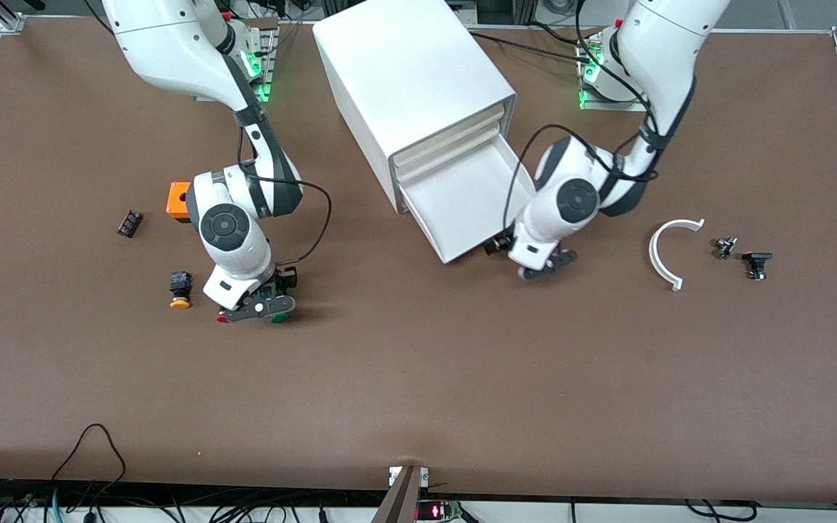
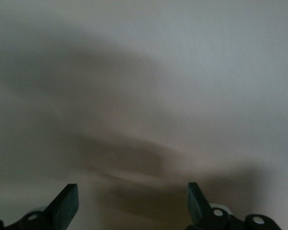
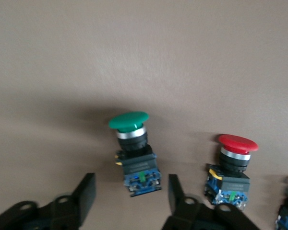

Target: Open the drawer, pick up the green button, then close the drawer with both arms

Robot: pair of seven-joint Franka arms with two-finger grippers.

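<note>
Drawer [image 1: 469,207] stands pulled out of the cabinet [image 1: 411,87]; your left gripper [image 1: 546,265] hangs just off its front corner, fingers apart on nothing. Your right gripper [image 3: 129,199], fingers spread, sits low over the table with the green button [image 3: 134,153] lying between them, cap pointing away from the palm, the red-capped button [image 3: 233,170] just beside.

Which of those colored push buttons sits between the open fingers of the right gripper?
The green-capped button, lying between the right gripper fingers; the red-capped button lies beside it, outside them.
</note>
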